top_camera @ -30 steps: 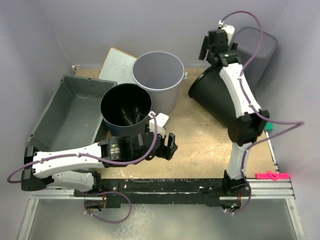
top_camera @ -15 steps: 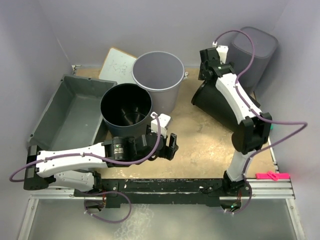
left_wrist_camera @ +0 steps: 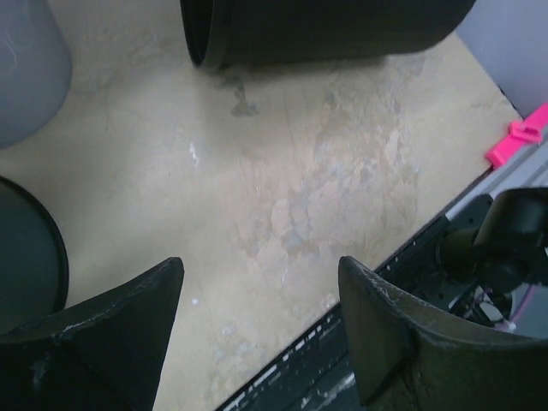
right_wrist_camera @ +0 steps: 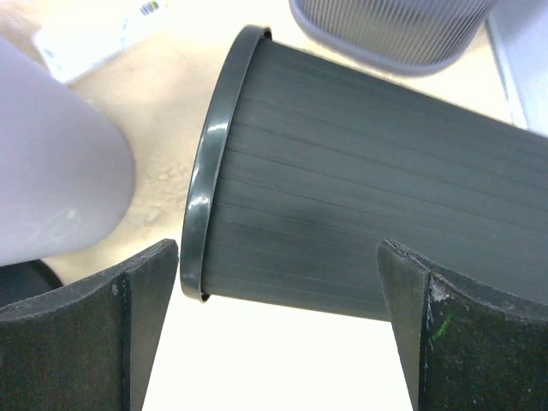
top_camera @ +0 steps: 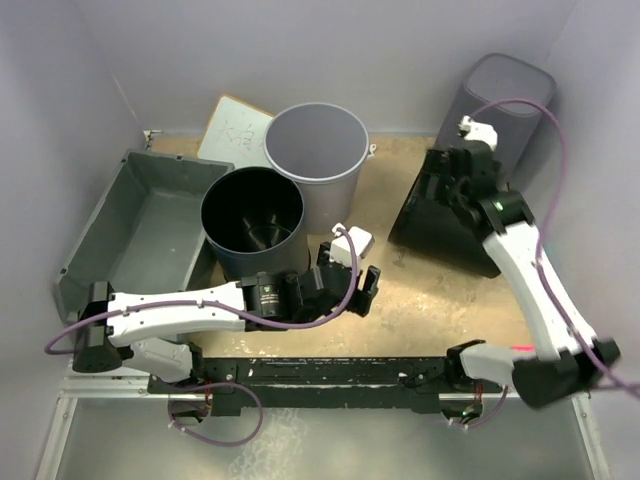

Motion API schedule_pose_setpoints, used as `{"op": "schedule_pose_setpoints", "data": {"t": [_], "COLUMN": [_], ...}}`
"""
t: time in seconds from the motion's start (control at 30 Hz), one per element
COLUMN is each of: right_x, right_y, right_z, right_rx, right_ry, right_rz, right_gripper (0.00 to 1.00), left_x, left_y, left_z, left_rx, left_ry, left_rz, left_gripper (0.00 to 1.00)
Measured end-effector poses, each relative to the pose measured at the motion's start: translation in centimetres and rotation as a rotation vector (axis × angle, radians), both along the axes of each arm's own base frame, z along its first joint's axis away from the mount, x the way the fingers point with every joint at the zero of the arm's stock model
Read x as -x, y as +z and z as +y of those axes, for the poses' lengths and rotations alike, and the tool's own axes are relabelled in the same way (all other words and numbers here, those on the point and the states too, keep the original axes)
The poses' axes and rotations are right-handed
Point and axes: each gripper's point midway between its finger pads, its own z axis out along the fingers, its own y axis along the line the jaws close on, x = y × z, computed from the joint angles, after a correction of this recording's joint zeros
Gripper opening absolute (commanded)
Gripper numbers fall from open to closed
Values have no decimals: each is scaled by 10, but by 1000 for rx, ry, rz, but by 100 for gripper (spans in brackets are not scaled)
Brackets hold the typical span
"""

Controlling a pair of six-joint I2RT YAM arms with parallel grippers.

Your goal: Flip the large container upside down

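The large container (top_camera: 140, 225) is a wide grey tub standing open side up at the left of the table, in the top view only. My left gripper (top_camera: 365, 285) is open and empty, well above the bare tabletop right of the upright black bucket (top_camera: 252, 215), well away from the tub; it also shows in the left wrist view (left_wrist_camera: 261, 282). My right gripper (top_camera: 445, 175) is open and empty over a black bucket lying on its side (top_camera: 440, 215), which fills the right wrist view (right_wrist_camera: 360, 231) between the open fingers (right_wrist_camera: 278, 265).
A round grey bucket (top_camera: 317, 160) stands behind the upright black one. A tall dark-grey bin (top_camera: 500, 100) stands at the back right. A white board (top_camera: 235, 130) lies at the back. A pink clamp (top_camera: 545, 352) sits on the front rail.
My right arm has swung toward the front, and the black bucket under it has gone from tilted to lying on its side. My left gripper has moved right.
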Motion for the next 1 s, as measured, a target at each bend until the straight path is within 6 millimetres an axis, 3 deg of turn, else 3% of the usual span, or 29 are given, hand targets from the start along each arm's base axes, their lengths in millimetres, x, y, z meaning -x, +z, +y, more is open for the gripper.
{"op": "schedule_pose_setpoints", "data": {"t": [0.17,0.27,0.33,0.5,0.6,0.8,0.9,1.0], "right_x": [67,99,117,145,150,141,127,112], "right_y": [45,58,55,11,3,19,18,11], "right_z": [-26,-49,-65,-88,-91,-84,-74,-69], "right_rx": [-34,-36,-37,22,40,16,-10,-65], "right_ry": [-11,-92,-179,-318,-340,-320,-282,-261], "right_rz": [-219,-290,-299,-163,-119,-123,-98,-64], "right_gripper": [100,100,100,100,100,100,100,100], "left_x": [-26,-53,-80,-147,-164,-162,-162,-164], "left_y": [18,37,50,63,61,26,11,6], "left_z": [-19,-41,-56,-77,-94,-116,-121,-122], "left_rx": [15,33,51,52,47,-7,-28,-30], "left_ry": [61,98,128,202,194,128,110,102], "left_rz": [-106,-143,-157,-180,-186,-163,-145,-135], "left_gripper": [70,70,71,71,71,70,61,41]}}
